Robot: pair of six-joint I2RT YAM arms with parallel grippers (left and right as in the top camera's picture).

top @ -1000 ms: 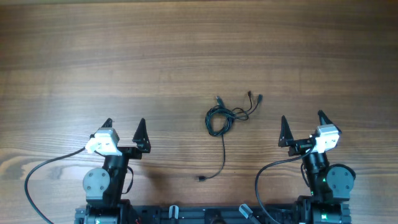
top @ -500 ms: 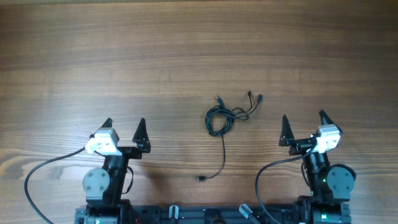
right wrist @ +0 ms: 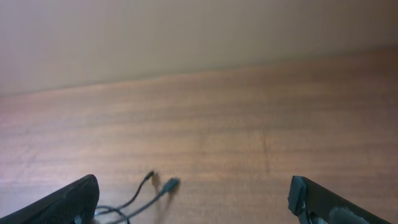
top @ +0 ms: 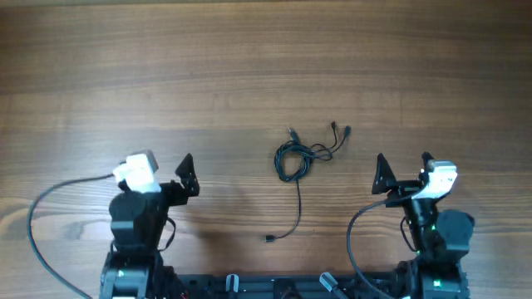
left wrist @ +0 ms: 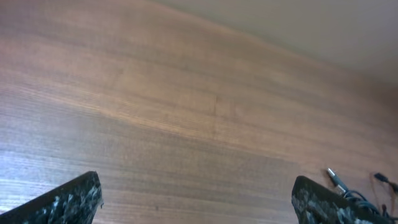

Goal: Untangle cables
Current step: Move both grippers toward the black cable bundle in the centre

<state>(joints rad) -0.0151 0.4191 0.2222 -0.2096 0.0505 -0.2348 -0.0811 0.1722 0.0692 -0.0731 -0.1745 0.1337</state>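
Observation:
The cables [top: 298, 158] lie as a small loose black bundle on the wooden table [top: 249, 66], midway between the arms. Plug ends stick out at the bundle's top right, and one strand trails down to a plug [top: 270, 238] near the front. My left gripper [top: 162, 166] stands open to the left of the bundle, well apart from it. My right gripper [top: 403, 162] stands open to its right. The left wrist view has a plug [left wrist: 336, 179] beside the right fingertip, gripper [left wrist: 196, 180] empty. The right wrist view shows two plug ends [right wrist: 169, 184] near the left fingertip, gripper [right wrist: 193, 182] empty.
Thick black arm cables [top: 50, 216] loop beside each base along the front edge. The arm bases and a black frame [top: 274, 286] fill the near edge. Bare wood stretches behind the bundle.
The left arm has swung a little to the left, its white camera now farther from the front edge. The right arm shifted only slightly. The cables have not moved.

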